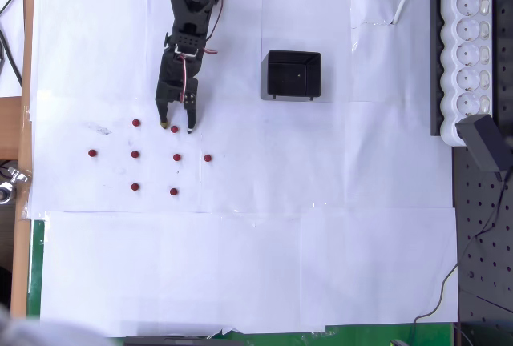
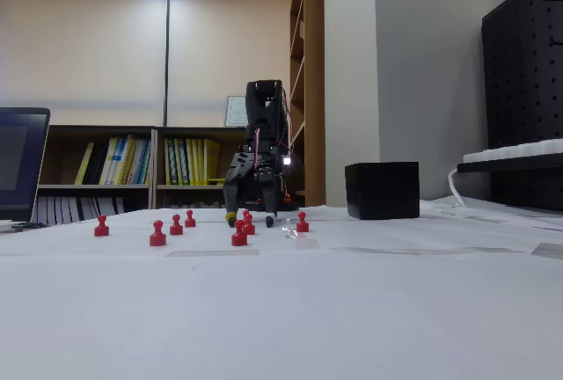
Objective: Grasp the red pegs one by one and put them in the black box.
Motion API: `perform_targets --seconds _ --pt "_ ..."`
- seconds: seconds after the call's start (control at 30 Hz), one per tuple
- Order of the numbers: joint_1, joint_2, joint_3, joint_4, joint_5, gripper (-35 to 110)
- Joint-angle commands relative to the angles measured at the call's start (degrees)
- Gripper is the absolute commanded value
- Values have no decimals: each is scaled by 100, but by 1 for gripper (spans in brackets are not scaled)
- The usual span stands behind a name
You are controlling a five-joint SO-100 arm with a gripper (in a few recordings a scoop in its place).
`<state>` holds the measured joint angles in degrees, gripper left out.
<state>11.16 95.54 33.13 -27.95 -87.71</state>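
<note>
Red pegs (image 1: 135,154) all lie outside the black box (image 1: 292,74); we judge the gripper (image 1: 176,128), jaws parted astride one peg, must close next.

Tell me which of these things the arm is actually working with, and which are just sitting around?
Part of the job: the red pegs standing on the white table, the black box, and the gripper, open around one peg.

Just lying about: the white power strip, the bookshelves, a laptop.
</note>
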Motion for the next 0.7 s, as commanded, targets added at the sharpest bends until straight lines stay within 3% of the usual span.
perform_targets --seconds 0.0,0.23,0.67 --pt "-18 88 114 -35 -79 20" --pt "-79 114 97 -62 -79 19" --pt "-97 88 97 18 -79 0"
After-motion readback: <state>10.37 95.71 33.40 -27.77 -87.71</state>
